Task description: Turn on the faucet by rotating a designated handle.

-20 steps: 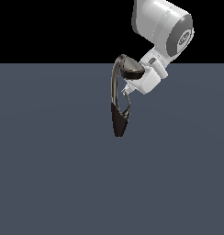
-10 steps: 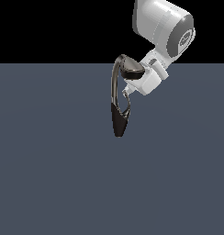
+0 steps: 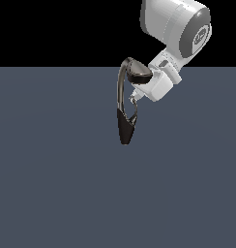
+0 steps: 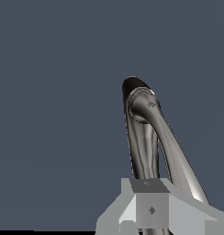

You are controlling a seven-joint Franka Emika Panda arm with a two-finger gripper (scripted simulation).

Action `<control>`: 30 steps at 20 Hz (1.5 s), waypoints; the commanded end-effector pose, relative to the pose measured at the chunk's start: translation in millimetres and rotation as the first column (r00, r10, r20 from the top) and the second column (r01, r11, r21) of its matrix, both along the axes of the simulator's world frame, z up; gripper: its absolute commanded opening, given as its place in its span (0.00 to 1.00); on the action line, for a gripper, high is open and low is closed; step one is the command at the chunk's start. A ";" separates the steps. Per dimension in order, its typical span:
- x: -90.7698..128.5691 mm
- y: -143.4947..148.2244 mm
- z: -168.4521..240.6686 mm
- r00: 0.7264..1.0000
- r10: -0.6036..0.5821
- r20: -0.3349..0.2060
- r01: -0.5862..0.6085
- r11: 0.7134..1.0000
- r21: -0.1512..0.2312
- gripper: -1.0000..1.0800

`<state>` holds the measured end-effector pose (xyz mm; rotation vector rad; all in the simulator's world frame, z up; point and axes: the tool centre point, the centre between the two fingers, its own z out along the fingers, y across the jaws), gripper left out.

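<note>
Grey floor (image 3: pixel 52 193), faucet (image 3: pixel 121 97), unreadable arm emblem (image 3: pixel 201 36)

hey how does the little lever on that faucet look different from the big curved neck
The handle is a short, thin silver-grey hook rising from the top of the black base; the neck is long and thicker, arching well above it. The handle ends beside the claw; the neck ends in a dark oval spout head. The handle looks lighter, the neck darker chrome. Both are curved metal parts of the same faucet.

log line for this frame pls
phase: at handle | hand beside faucet, tips at handle | grip: cannot tell | spout head next to wrist
</note>
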<state>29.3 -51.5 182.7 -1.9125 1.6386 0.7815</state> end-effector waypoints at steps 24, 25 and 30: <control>-57.8 -27.5 -15.9 1.000 0.012 0.012 -0.012 1.000 0.003 0.00; -60.2 -32.5 -20.9 1.000 0.011 0.009 -0.011 1.000 0.003 0.00; -72.2 -57.3 -45.2 1.000 0.006 -0.004 -0.006 1.000 0.004 0.00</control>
